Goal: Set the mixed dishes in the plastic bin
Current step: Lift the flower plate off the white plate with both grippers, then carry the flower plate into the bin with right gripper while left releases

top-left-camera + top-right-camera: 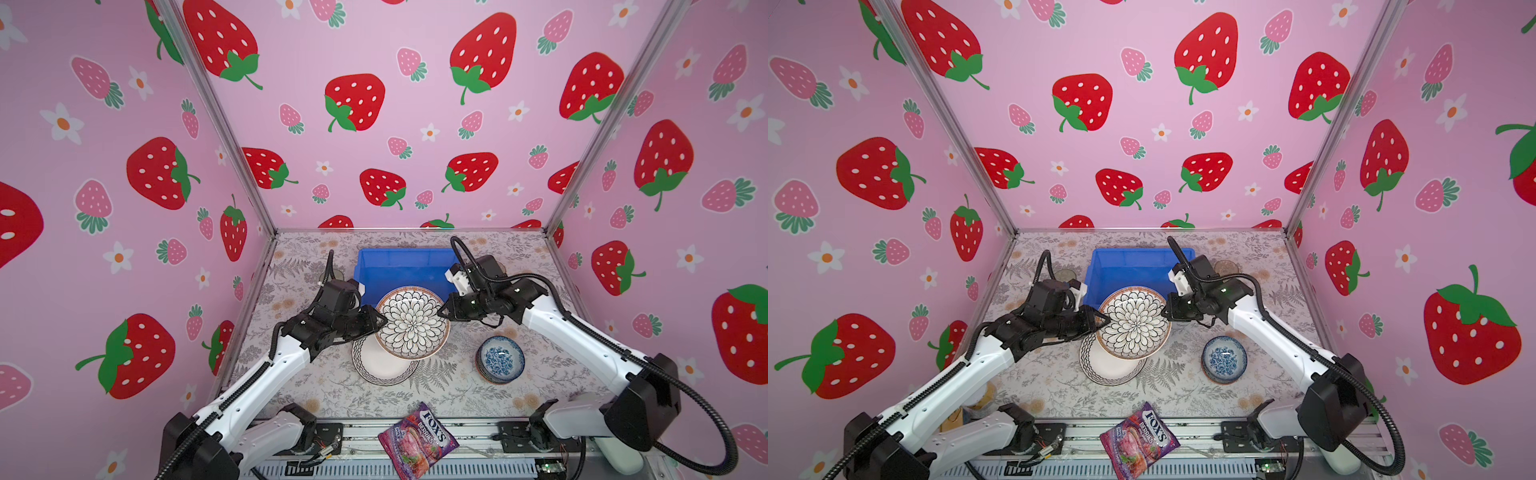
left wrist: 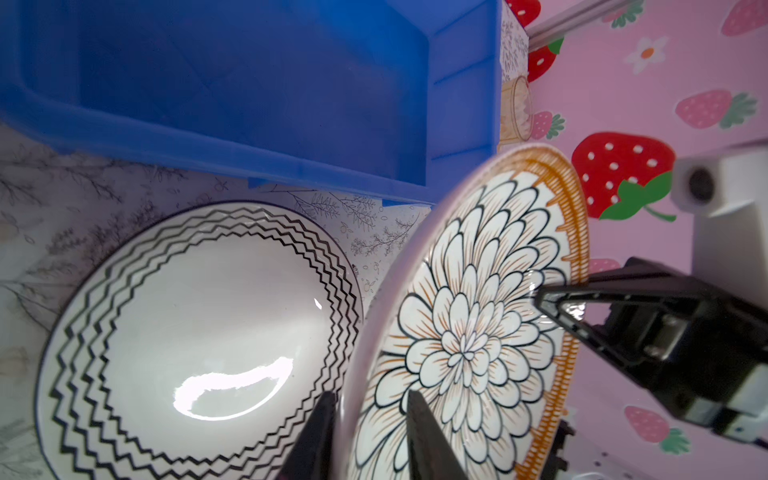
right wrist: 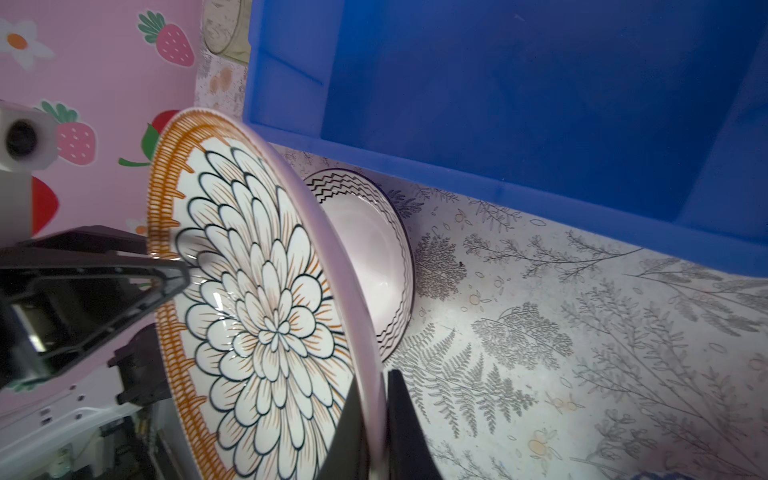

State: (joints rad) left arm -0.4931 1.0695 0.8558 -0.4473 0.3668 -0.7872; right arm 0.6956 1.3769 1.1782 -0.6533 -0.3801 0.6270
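Orange-rimmed and painted with black-outlined white petals, the wide round ceramic plate (image 1: 412, 322) hangs tilted above the floral-printed table (image 1: 457, 390), held up between the two arms. In both top views its far edge covers the near wall of the bright blue rectangular plastic bin (image 1: 399, 270). Its near edge overlaps the white round plate with the dark zigzag rim (image 1: 374, 368), which lies flat on the table.

Both white-and-black arms reach forward from the near edge of the table. Their forearms angle inward and their wrists are turned so the pincers face each other across the petal plate.

The left gripper (image 1: 381, 320) sits at the plate's left rim. In the left wrist view its fingers (image 2: 424, 436) straddle the rim and are parted wider than the rim's thickness. The right gripper (image 1: 441, 311) sits at the opposite rim. In the right wrist view its jaws are pinched narrowly onto the plate's edge, one finger (image 3: 399, 415) on each face.

A stack of small blue-patterned bowls (image 1: 500, 358) stands on the table below the right forearm, well apart from the plates. A purple FOX'S candy bag (image 1: 417, 440) lies at the table's near edge.
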